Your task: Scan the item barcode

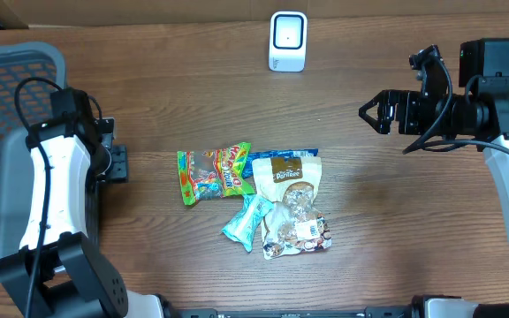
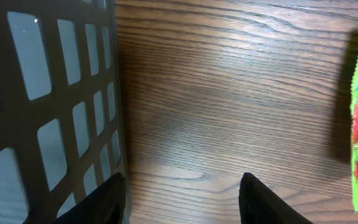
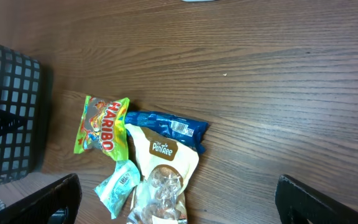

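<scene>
Four packets (image 1: pixel 277 177) heaped in the middle, any scanned yet? (A)

None, I'd judge: all lie flat, well apart from the white scanner (image 1: pixel 287 40) at the far edge. Whole job left. (B)

Grippers? (A)

Both empty: left gripper (image 2: pixel 180 182) half spread beside the basket (image 2: pixel 42 93), right gripper (image 3: pixel 178 183) spread wide, well clear of the heap. (B)

Readable text? (A)

"HARIBO" on the green bag (image 3: pixel 101 124), something like "PaniTree" on the beige pouch (image 3: pixel 163 155). The blue packet (image 3: pixel 157 120) shows a barcode patch (image 3: pixel 180 126), too small to read. Teal packet (image 3: pixel 118 182) unreadable. (B)
</scene>
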`<state>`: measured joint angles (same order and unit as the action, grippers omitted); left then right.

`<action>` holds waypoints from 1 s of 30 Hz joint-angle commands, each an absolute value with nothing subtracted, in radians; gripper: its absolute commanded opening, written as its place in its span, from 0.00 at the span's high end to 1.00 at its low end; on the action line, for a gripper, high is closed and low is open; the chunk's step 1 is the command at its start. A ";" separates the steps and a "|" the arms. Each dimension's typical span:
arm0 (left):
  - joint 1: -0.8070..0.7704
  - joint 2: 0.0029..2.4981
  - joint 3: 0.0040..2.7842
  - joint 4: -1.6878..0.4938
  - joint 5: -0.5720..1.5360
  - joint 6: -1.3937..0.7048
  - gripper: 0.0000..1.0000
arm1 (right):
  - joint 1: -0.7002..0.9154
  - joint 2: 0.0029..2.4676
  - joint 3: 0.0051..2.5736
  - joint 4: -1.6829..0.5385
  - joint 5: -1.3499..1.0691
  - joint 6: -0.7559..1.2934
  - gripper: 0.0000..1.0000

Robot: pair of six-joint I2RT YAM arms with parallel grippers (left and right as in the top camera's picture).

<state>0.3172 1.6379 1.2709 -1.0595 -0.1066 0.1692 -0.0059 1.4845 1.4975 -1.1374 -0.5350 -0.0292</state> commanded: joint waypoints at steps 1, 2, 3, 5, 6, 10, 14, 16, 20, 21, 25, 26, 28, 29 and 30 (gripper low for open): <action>0.334 1.615 1.282 -1.057 -0.153 0.204 0.50 | -0.001 1.484 1.498 -1.132 -0.540 -0.030 0.00; 0.334 1.615 1.282 -1.066 -0.159 0.193 0.51 | -0.001 1.484 1.498 -1.133 -0.540 -0.030 0.00; 0.334 1.615 1.282 -1.076 -0.157 0.159 0.51 | -0.001 1.484 1.498 -1.135 -0.540 -0.030 0.00; 0.333 1.615 1.282 -1.106 -0.126 0.063 0.49 | -0.001 1.484 1.498 -1.135 -0.540 -0.030 0.00; 0.333 1.615 1.282 -1.146 -0.088 -0.010 0.48 | -0.001 1.484 1.498 -1.134 -0.540 -0.030 0.00; 0.333 1.615 1.282 -1.292 -0.089 -0.147 0.50 | -0.001 1.484 1.498 -1.132 -0.540 -0.030 0.00; 0.334 1.614 1.282 -1.328 -0.143 -0.192 0.55 | -0.001 1.484 1.498 -1.132 -0.540 -0.030 0.00; 0.334 1.614 1.282 -1.334 -0.168 -0.234 0.55 | -0.001 1.484 1.498 -1.132 -0.540 -0.030 0.00; 0.334 1.614 1.281 -1.347 -0.210 -0.316 0.56 | -0.001 1.484 1.498 -1.132 -0.540 -0.030 0.00; 0.334 1.614 1.281 -1.354 -0.223 -0.339 0.57 | -0.001 1.484 1.498 -1.133 -0.540 -0.031 0.00; 0.334 1.608 1.281 -1.372 -0.297 -0.435 0.57 | -0.001 1.484 1.498 -1.135 -0.540 -0.031 0.00; 0.334 1.606 1.281 -1.367 -0.300 -0.434 0.56 | -0.001 1.484 1.498 -1.135 -0.540 -0.031 0.00; 0.334 1.605 1.281 -1.354 -0.299 -0.432 0.52 | -0.001 1.484 1.498 -1.135 -0.540 -0.031 0.00; 0.334 1.605 1.281 -1.347 -0.299 -0.422 0.52 | -0.001 1.484 1.498 -1.134 -0.540 -0.031 0.00; 0.333 1.605 1.281 -1.334 -0.297 -0.413 0.51 | -0.001 1.484 1.498 -1.133 -0.540 -0.031 0.00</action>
<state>0.3225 1.6379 1.2720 -1.3575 -0.2485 -0.3698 -0.0055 1.4845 1.4975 -1.1381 -0.5350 -0.0288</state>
